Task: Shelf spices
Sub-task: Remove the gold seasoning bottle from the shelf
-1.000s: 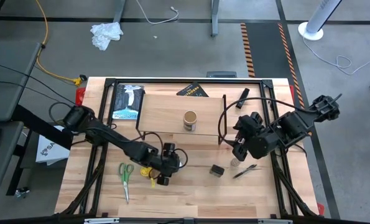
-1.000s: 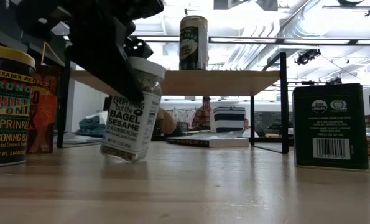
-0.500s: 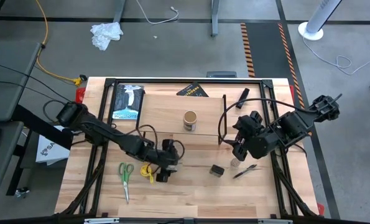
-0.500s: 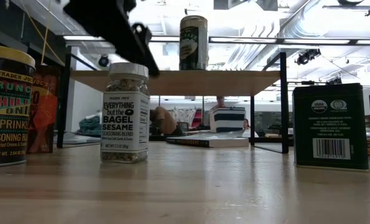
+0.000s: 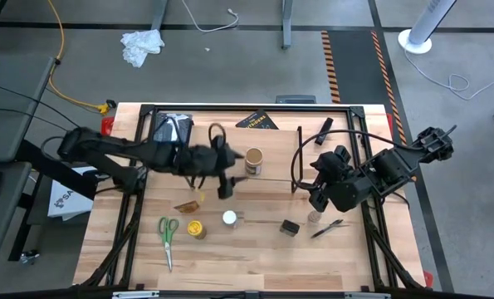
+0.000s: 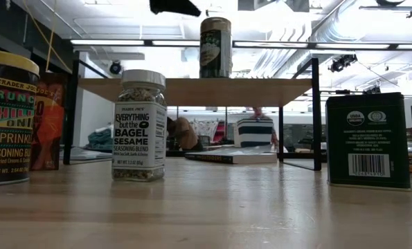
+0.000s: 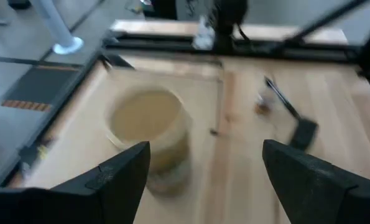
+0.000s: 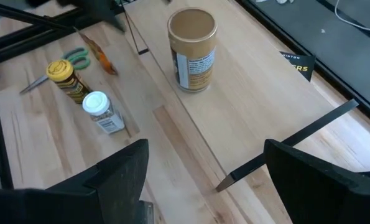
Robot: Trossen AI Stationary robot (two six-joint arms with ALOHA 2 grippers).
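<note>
While both grippers stand spread and empty, the white-lidded jar stands upright, long axis vertical, lower centre; left gripper above it, right gripper at right; tan jar upright on shelf.

arm colour: both arms black, matte
arm build: thick rounded joints joined by slimmer links
cables: thin black cables loop loosely off each arm
fingers: two per gripper, dark, broad, flat, with angular tips
markings: none legible
</note>
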